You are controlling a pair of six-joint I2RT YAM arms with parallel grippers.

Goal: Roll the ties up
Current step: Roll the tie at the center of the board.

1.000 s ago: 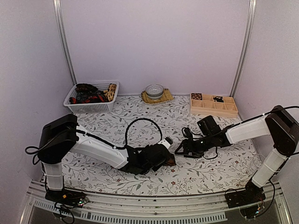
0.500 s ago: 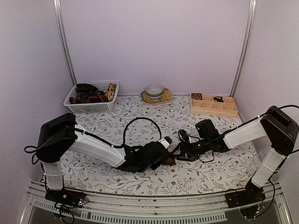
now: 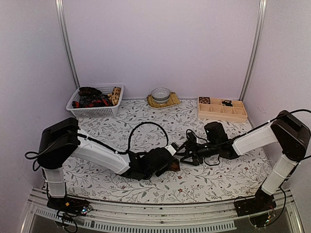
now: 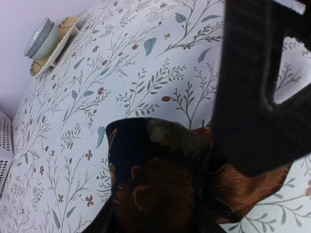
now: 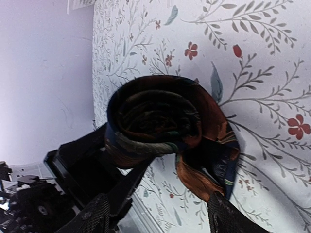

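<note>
Now the left claw [image 3: 170,163] is closed on a rolled-up tie [image 5: 155,121], dark with brown and green, down at the flowery surface [image 5: 262,53]. Facing it, the right claw [image 5: 159,213] is open, not touching the roll. Far behind, more ties [image 3: 91,98] fill a white basket [image 3: 104,112].

Soft, even light; the tie [image 4: 155,194] looks blurred close to the lens.

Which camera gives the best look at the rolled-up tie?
The right wrist view: the tie faces it end-on, so its spiral shows. The left wrist view shows only close-up fabric; the top view, a small dark lump.
</note>
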